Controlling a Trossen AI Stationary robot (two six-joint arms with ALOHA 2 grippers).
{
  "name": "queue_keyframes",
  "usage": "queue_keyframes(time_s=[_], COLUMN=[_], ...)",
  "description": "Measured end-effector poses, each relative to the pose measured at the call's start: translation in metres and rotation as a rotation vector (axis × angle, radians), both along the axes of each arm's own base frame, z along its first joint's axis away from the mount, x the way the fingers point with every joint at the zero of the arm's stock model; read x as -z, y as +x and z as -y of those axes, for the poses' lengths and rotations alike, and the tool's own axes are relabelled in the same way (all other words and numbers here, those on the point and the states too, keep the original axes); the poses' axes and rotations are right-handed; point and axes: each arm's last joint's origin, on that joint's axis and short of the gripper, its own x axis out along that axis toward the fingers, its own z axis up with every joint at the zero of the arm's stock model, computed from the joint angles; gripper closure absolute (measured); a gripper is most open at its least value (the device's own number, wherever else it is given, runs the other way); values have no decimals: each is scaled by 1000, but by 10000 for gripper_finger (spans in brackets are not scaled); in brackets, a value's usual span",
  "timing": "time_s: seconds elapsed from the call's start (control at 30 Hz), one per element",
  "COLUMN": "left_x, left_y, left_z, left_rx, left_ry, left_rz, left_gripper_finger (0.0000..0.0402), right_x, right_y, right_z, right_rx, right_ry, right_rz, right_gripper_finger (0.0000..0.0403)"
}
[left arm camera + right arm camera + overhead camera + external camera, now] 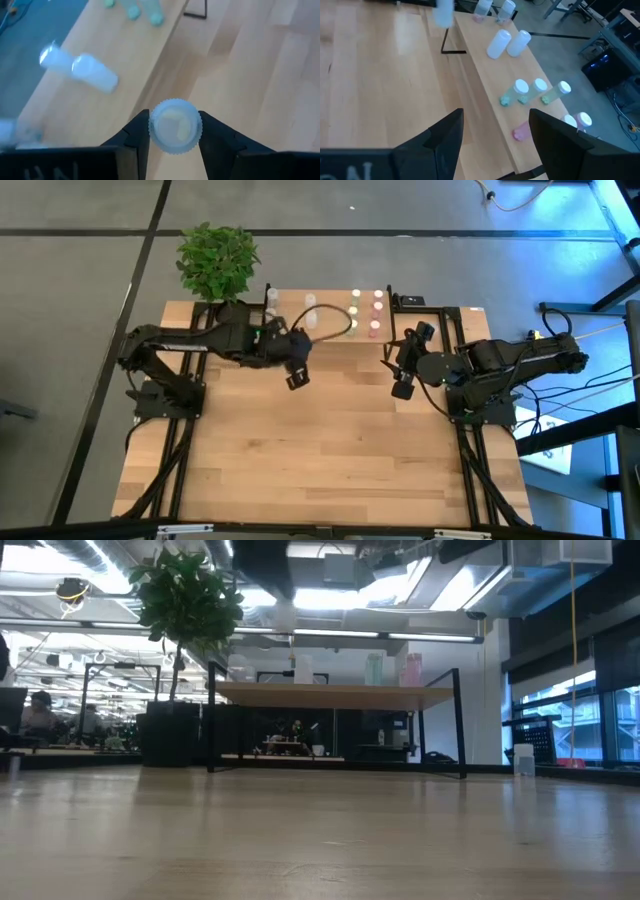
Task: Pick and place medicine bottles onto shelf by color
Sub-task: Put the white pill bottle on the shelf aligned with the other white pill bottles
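Observation:
The shelf [330, 315], a light-wood board on a black frame, stands at the table's far edge. On it stand medicine bottles: white-capped ones [507, 44], green ones [520, 92] and pink ones [522, 131]. My left gripper [297, 378] hangs above the table just in front of the shelf's left part, shut on a white-capped bottle [175, 131]. My right gripper [402, 388] hovers in front of the shelf's right end. It is open, with nothing between its fingers [445, 137]. My left gripper pinches the white-capped bottle between its two fingers [137, 137], one on each side just below the ribbed cap [175, 117]. The cap faces the wrist camera and hides the body. The fingers slant down mainly toward the right, and the bottle is clear of table and shelf.
A potted plant [215, 260] stands at the shelf's far left corner. The shelf's black legs [460, 725] rise from the tabletop. The wide near half of the wooden table [320, 460] is bare wood between the two arm bases.

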Motion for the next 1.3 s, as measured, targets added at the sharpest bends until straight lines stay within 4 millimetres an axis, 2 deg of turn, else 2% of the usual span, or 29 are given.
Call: queue_keyframes(time_s=[0.13,0.27,0.47,0.6,1.3], left_x=[0,3,21,37,33], left_y=[5,5,15,18,21], left_z=[-26,-50,-69,-75,-80], left_rx=[41,10,41,44,29], left_ry=[-22,-31,-55,-56,-78], left_rz=[12,6,-11,-37,37], left_gripper_finger=[280,280,280,280,280], right_x=[0,0,0,0,0], right_y=[0,0,0,0,0], right_z=[0,0,0,0,0], right_rx=[3,14,14,13,10], right_ry=[4,19,18,18,16], right_rz=[3,13,12,12,13], right_gripper_finger=[176,176,176,176,176])
